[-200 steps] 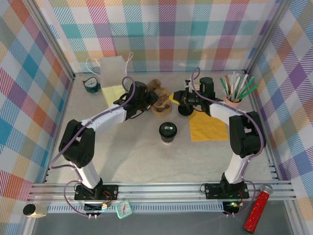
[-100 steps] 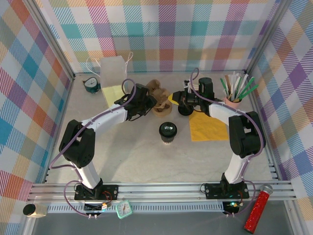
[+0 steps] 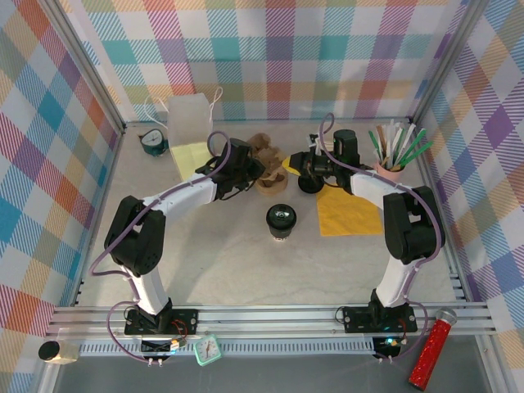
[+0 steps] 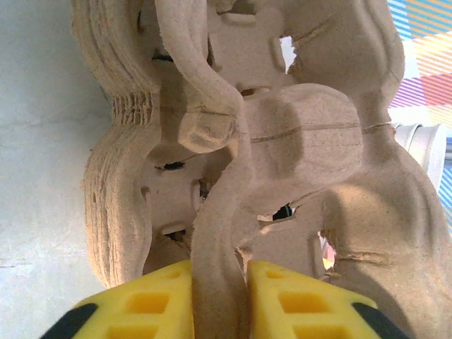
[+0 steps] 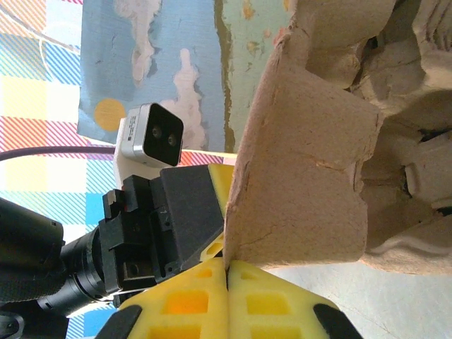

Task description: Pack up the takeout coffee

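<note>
A rib of the pulp carrier (image 4: 304, 141) is being pinched between the left jaws, and its wall edge is being clamped by the tightly closed right jaws. The lidded takeout coffee (image 3: 282, 219) is standing apart on the worktop (image 3: 229, 262), near the carrier.

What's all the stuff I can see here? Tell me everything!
brown pulp cup carrier: one, brown, middle back
black paper takeout coffee cup with glossy black lid: one, black, centre, standing alone
yellow napkin: one, yellow, right of the coffee
white paper bag: one, white, back left
yellow paper sheet: one, yellow, by the bag
pink cup of green and white sticks: one, pink, back right
teal alarm clock: one, teal, front rail
red glittery tube: one, red, front right
left gripper: one, yellow fingers, shut on the carrier
right gripper: one, yellow fingers, shut on the carrier
</note>
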Tool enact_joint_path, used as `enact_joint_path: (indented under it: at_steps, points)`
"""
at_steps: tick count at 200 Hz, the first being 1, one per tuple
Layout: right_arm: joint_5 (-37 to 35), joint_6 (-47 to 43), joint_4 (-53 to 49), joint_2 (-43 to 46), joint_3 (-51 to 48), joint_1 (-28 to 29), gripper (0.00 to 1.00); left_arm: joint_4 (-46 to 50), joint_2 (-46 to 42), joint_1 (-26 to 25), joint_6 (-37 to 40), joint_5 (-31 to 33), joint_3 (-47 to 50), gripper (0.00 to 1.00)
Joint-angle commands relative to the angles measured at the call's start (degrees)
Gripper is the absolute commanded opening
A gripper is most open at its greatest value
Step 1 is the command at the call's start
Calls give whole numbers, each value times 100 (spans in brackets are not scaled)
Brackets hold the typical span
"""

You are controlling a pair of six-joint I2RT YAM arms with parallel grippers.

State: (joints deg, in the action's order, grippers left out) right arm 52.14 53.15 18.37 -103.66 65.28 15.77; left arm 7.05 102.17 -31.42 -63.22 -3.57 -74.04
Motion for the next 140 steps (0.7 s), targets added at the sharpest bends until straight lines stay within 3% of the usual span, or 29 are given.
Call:
enact_joint_path:
  at_steps: [1,12,26,55,74,89,101,140]
  points:
    - [85,-135,-27,152,-61,49,0,-196,-11,-74,174,-21,-211,19]
    - [68,-172,-100,169,-50,49,0,-191,-33,-83,262,-12,-238,10]
    - [36,-237,-196,207,-16,47,6,-122,-49,-101,372,15,-273,10]
    - [-66,-499,-622,355,77,26,38,-84,-151,-136,639,19,-274,10]
    - [-253,-794,-1096,577,116,-37,51,-56,-240,-145,883,2,-251,7]
    - [-439,-1187,-1581,802,196,-92,54,-63,-332,-143,1149,-69,-245,8]
    - [-680,-1649,-2236,995,372,-99,63,-27,-401,-154,1411,-148,-292,8]
    - [-1540,-2924,-3887,1464,1021,-92,73,400,-578,-156,2403,-278,-649,8]
